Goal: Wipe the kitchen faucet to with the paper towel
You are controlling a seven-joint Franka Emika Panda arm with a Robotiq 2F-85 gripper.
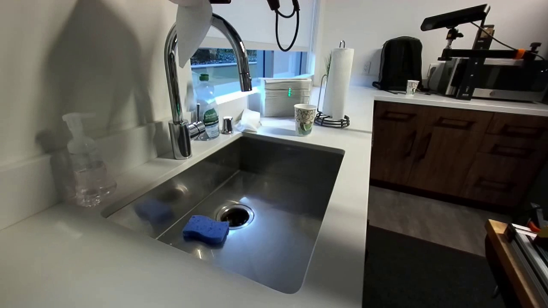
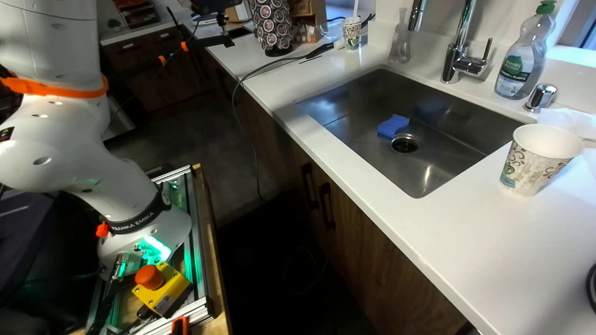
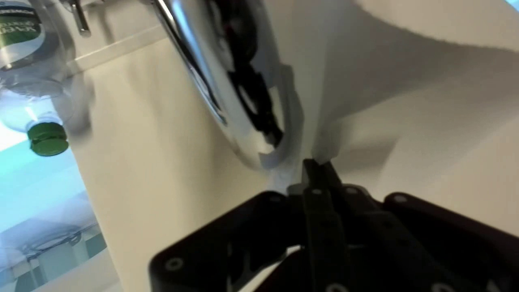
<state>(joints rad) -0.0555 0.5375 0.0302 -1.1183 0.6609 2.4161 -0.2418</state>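
The chrome kitchen faucet [image 1: 173, 85] stands behind the sink with its gooseneck arched over it. Its lower stem [image 2: 450, 63] shows in an exterior view, where the arch top is cut off. The faucet's curved chrome [image 3: 247, 89] is large in the wrist view, just beyond and left of the fingertips. My gripper [image 3: 318, 162] is shut on the white paper towel [image 3: 325, 148]. The paper towel [image 1: 192, 32] hangs down beside the top of the arch, overlapping it in an exterior view. Whether it touches the chrome I cannot tell. Most of the gripper is above that view's edge.
A green-capped soap bottle [image 1: 207, 107] stands beside the faucet, a clear pump bottle [image 1: 87, 167] nearer. A paper cup [image 1: 305, 119], crumpled white paper [image 1: 249, 121] and towel roll [image 1: 338, 83] are behind the sink. A blue sponge [image 1: 206, 229] lies in the sink [image 1: 278, 256].
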